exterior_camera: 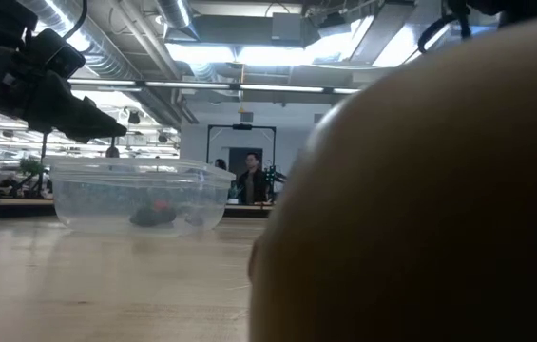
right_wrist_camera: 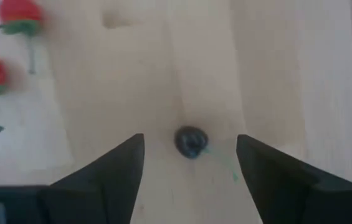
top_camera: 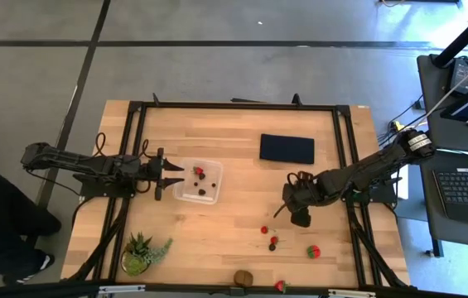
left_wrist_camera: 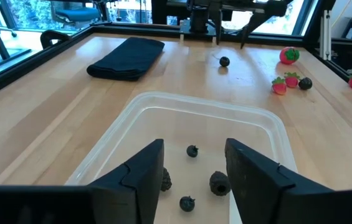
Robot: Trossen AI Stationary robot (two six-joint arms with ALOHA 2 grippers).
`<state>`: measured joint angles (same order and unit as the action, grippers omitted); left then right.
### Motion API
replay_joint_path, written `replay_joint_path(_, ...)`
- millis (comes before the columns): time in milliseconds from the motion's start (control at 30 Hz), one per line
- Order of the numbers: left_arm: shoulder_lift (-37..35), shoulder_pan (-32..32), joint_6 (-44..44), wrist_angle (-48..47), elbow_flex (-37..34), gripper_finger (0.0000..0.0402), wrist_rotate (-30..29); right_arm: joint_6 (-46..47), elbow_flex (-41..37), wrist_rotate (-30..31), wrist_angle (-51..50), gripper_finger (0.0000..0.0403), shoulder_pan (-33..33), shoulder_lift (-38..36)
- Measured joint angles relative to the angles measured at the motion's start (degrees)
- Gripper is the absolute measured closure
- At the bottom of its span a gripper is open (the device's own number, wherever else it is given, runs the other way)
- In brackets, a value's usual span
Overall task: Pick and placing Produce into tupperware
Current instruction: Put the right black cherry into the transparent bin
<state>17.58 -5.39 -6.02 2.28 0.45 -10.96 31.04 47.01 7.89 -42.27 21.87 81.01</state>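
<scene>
The clear tupperware (top_camera: 196, 181) is the landmark here, sitting left of centre on the wooden table (top_camera: 234, 240).

Just to its left, the left gripper (top_camera: 166, 175) hovers at the container's edge, its fingers (left_wrist_camera: 141, 171) spread apart and holding nothing. In the left wrist view the tupperware (left_wrist_camera: 163, 118) lies directly ahead, with several dark berries (left_wrist_camera: 192, 150) resting on its floor. From above, a red strawberry (top_camera: 200, 172) also shows inside it, alongside a dark piece.

In front of the tupperware, at the near left corner of the table, stands a spiky potted plant (top_camera: 141, 252).

To the right and behind the tupperware lies a flat dark blue cloth (top_camera: 287, 148).

Right of the tupperware, well apart from it, the right gripper (top_camera: 297, 212) points down at the table. Its fingers (right_wrist_camera: 110, 171) are spread wide, and one small dark berry (right_wrist_camera: 191, 141) lies on the wood between them, untouched.

Nearer the front edge, still right of the tupperware, loose produce sits on the table: two small strawberries (top_camera: 264, 229) and a dark berry (top_camera: 273, 242) close together, a larger strawberry (top_camera: 313, 251) further right, a brown kiwi (top_camera: 243, 277) and another strawberry (top_camera: 280, 285) by the front rail.

In the low view, the tupperware (exterior_camera: 135, 195) stands on the wood, and a large blurred brown shape fills the right side.
</scene>
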Motion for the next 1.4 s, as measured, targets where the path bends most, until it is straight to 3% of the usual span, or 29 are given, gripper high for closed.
replay_joint_path(267,0.00,-0.01,0.00,0.01,0.02,0.0235,0.00,-8.68,-3.78,0.78,4.92,0.0146,0.17,0.02)
replay_joint_path(633,0.00,-0.01,0.00,0.02,0.02,0.0237,0.00,-8.23,-9.46,1.49,12.30,0.0149,0.20,0.02)
replay_joint_path(1133,0.00,-0.02,0.02,0.02,0.02,0.0231,0.00,-7.42,-11.94,1.22,16.35,0.0224,0.11,0.40)
replay_joint_path(1400,0.00,-0.01,0.02,0.02,0.00,0.0240,0.01,-7.34,-11.39,0.34,16.72,0.0244,0.13,5.97)
